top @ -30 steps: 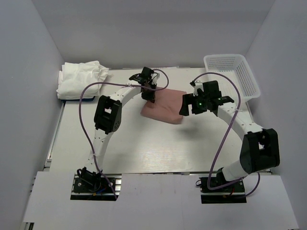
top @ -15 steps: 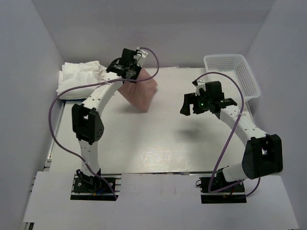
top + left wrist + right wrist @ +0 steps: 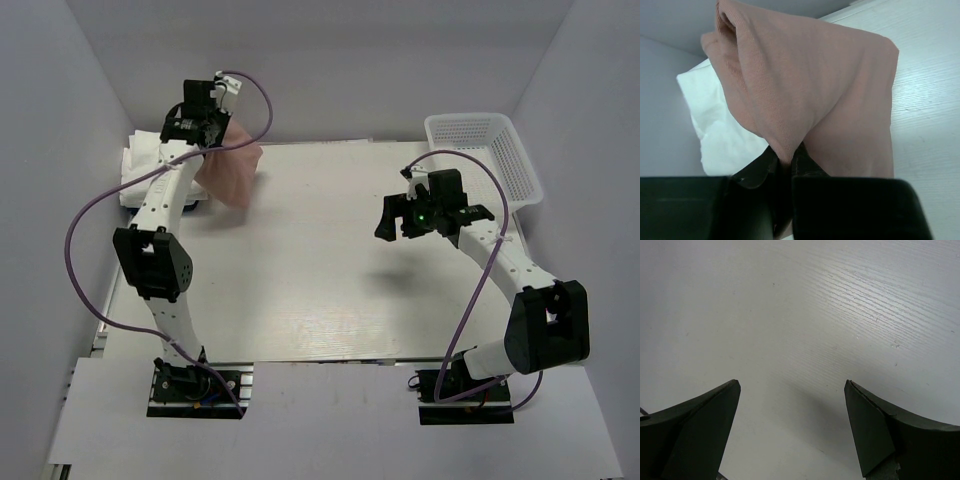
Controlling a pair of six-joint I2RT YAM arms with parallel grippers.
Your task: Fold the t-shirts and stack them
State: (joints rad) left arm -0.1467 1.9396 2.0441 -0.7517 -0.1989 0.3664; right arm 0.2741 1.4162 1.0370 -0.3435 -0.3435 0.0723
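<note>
left claw [image 3: 786, 156] pinched tight on pink shirt [image 3: 810, 90], which dangles by white stack [image 3: 720, 130] at far-left corner. right claw [image 3: 792, 385] wide open, empty, above surface [image 3: 320, 290].

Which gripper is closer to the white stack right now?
Left. The left gripper hangs just beside the white stack, shut on the pink shirt; the right gripper is open over bare table, far across.

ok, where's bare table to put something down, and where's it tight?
Free: the wide middle of the table, between the left arm and the right gripper. Crowded: back-left corner, where the pink shirt hangs by the white shirts; the basket fills back-right.
</note>
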